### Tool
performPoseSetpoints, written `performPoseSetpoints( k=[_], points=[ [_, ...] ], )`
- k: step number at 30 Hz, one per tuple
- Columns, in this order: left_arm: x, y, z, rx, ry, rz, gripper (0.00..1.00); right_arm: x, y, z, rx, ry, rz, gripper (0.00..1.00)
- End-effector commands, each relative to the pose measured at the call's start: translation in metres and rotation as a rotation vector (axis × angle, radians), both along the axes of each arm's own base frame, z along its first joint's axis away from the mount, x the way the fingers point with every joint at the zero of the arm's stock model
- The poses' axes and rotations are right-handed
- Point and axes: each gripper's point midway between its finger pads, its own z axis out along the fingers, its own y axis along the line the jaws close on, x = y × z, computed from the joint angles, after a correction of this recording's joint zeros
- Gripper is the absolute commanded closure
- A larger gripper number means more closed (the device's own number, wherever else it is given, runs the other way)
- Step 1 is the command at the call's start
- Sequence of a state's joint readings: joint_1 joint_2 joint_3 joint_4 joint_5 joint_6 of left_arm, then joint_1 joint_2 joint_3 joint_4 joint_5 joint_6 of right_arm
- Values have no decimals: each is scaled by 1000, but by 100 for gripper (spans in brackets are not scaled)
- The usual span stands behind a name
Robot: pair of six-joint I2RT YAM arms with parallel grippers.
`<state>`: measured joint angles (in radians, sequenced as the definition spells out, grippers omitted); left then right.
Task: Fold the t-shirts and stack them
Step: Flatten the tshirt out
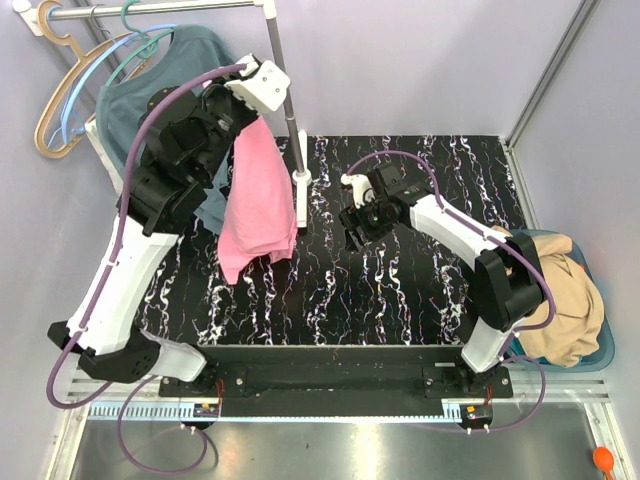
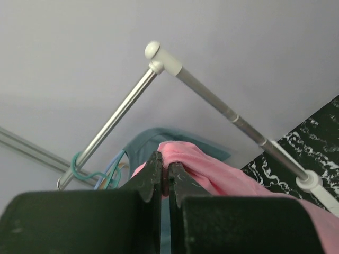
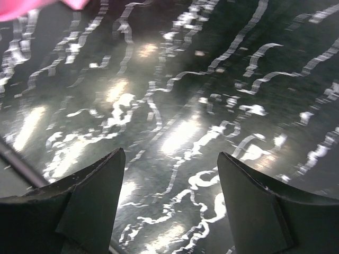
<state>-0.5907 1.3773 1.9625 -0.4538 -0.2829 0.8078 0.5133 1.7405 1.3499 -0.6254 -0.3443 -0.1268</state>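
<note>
Top view, from above and behind two white-and-black arms: the left gripper (image 1: 249,112), raised at 11 o'clock, is clamped on the top edge of a bright pink t-shirt (image 1: 258,200), which hangs down from it in loose vertical folds, plain and unprinted, its lower hem above the table (image 1: 400,290). The table is glossy black with white marble-like veins. At 4 o'clock, off the table's right edge, a tan-beige t-shirt (image 1: 565,290) lies crumpled in a blue basket (image 1: 598,362). At 10 to 11 o'clock a teal-blue shirt (image 1: 200,50) hangs on hangers (image 1: 62,110) from a metal clothes rail (image 1: 160,11). The right gripper (image 1: 358,232) hovers near the table's centre, holding nothing. The walls are pale lilac-grey. Left wrist view: two black fingers (image 2: 152,177) are pressed together on a ridge of pink cloth, the rail crossing overhead at 12 o'clock. Right wrist view: two dark fingertips (image 3: 98,188) stand wide apart above the shiny bare tabletop, with a sliver of pink at 11 o'clock.
</note>
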Motion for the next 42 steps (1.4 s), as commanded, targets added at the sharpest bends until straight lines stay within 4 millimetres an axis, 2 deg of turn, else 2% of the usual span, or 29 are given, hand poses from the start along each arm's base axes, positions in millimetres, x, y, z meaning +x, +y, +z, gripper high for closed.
performPoseSetpoints(
  k=[1, 2, 3, 4, 6, 9, 10, 12, 15, 16, 17, 18, 19, 20, 21, 23, 24, 26, 27, 29, 30, 32, 33, 35, 36, 38, 39, 40, 42],
  points=[
    [-54, -3, 104, -206, -235, -72, 100, 18, -23, 12, -86, -127, -86, 21],
    [-60, -7, 112, -225, -247, -89, 100, 21, -32, 10, -123, -148, -118, 21],
    [-61, -27, 115, -224, -249, -127, 100, 26, -38, 16, -128, -179, -153, 21],
    [-75, -18, 137, -274, -296, -129, 100, 28, -46, 14, -151, -193, -182, 21],
    [-84, -35, 149, -298, -323, -182, 100, 42, -71, 26, -186, -258, -282, 21],
    [-109, -39, 175, -333, -417, -215, 100, 56, -99, 41, -176, -287, -390, 21],
    [-110, -42, 174, -327, -422, -204, 100, 63, -115, 46, -166, -286, -436, 21],
    [-119, -42, 180, -335, -453, -211, 100, 63, -121, 50, -153, -282, -441, 21],
    [-116, -47, 170, -315, -431, -207, 100, 55, -130, 44, -183, -276, -432, 21],
    [-107, -56, 155, -279, -398, -191, 100, 53, -132, 41, -190, -271, -431, 21],
    [-106, -52, 151, -275, -395, -173, 100, 50, -132, 39, -195, -270, -427, 21],
    [-92, -68, 125, -204, -352, -158, 100, 46, -135, 33, -206, -256, -423, 21],
    [-87, -69, 113, -181, -335, -141, 100, 43, -136, 29, -213, -249, -420, 21],
    [-88, -60, 112, -196, -350, -125, 100, 41, -137, 28, -218, -249, -416, 21],
    [-71, -68, 84, -129, -312, -104, 100, 36, -139, 22, -229, -235, -410, 21],
    [-61, -60, 67, -104, -292, -53, 100, 32, -139, 18, -233, -225, -395, 21],
    [-46, -57, 46, -75, -264, -15, 100, 27, -140, 15, -240, -207, -386, 20],
    [-34, -46, 29, -61, -247, 33, 100, 23, -140, 12, -247, -188, -374, 20],
    [-17, -40, 2, -18, -210, 77, 100, 19, -142, 9, -258, -173, -369, 20],
    [-3, -31, -14, -11, -205, 118, 100, 16, -143, 6, -268, -164, -359, 20],
    [11, -22, -32, 8, -180, 153, 100, 15, -143, 5, -273, -161, -354, 20],
    [27, -19, -45, 12, -160, 174, 100, 15, -145, 4, -281, -160, -354, 20],
    [35, -9, -44, -10, -157, 198, 100, 13, -145, 4, -284, -151, -351, 20],
    [53, -8, -52, -10, -138, 218, 100, 13, -145, 2, -289, -141, -347, 20],
    [59, -2, -45, -31, -150, 237, 100, 12, -146, 1, -294, -136, -346, 20],
    [75, -4, -49, -32, -140, 253, 100, 10, -146, -4, -304, -119, -341, 20],
    [79, 0, -40, -54, -152, 268, 100, 7, -146, -7, -309, -104, -334, 20],
    [91, -4, -51, -39, -128, 273, 100, 4, -143, -11, -295, -81, -320, 20],
    [100, -4, -58, -31, -116, 285, 100, -5, -140, -21, -290, -36, -294, 20]
  ],
)
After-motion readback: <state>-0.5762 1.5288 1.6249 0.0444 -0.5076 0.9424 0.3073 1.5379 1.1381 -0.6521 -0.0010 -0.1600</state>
